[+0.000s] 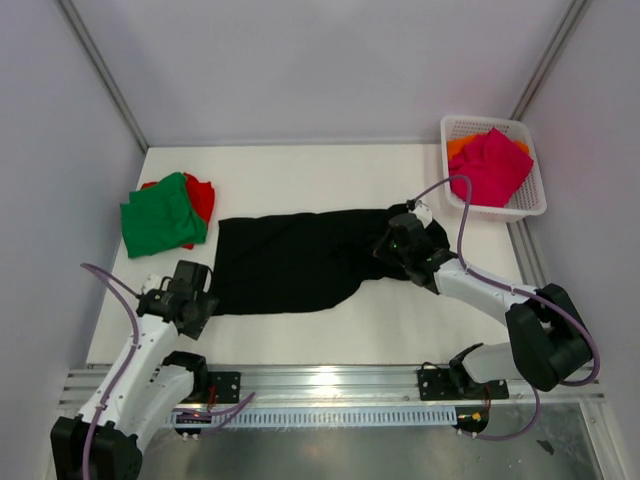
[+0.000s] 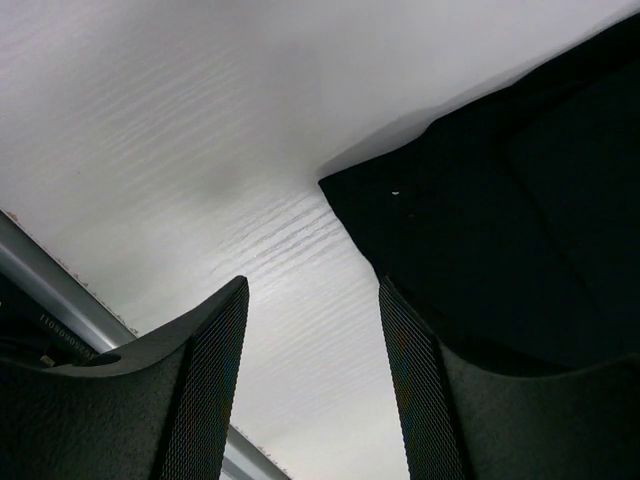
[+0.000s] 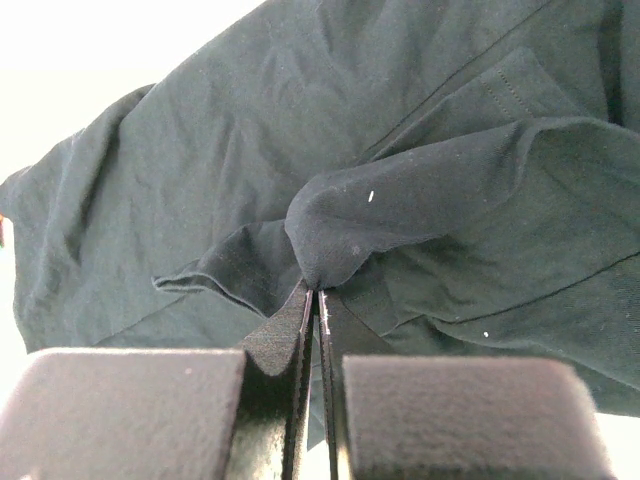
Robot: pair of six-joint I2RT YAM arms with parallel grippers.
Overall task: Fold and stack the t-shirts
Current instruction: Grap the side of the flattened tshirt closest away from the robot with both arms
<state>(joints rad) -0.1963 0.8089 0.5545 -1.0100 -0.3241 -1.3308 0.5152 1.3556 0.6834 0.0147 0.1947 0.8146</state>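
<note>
The right gripper (image 3: 318,298) is clenched on a raised fold of the black t-shirt (image 1: 300,262), at the shirt's right end. The shirt is spread on the table (image 1: 300,175), with its long axis laid left to right between the two arms. The left gripper (image 2: 312,300) is seen released, with nothing between its jaws, over bare table. The shirt's near left corner is found just beside it, to its right, so the left arm is judged the nearer one for that corner.

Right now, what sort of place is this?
Probably a robotics lab test cell, not a home: white walls box in a white table, the left arm and right arm are bolted to a metal rail, and a black t-shirt lies across it.
</note>
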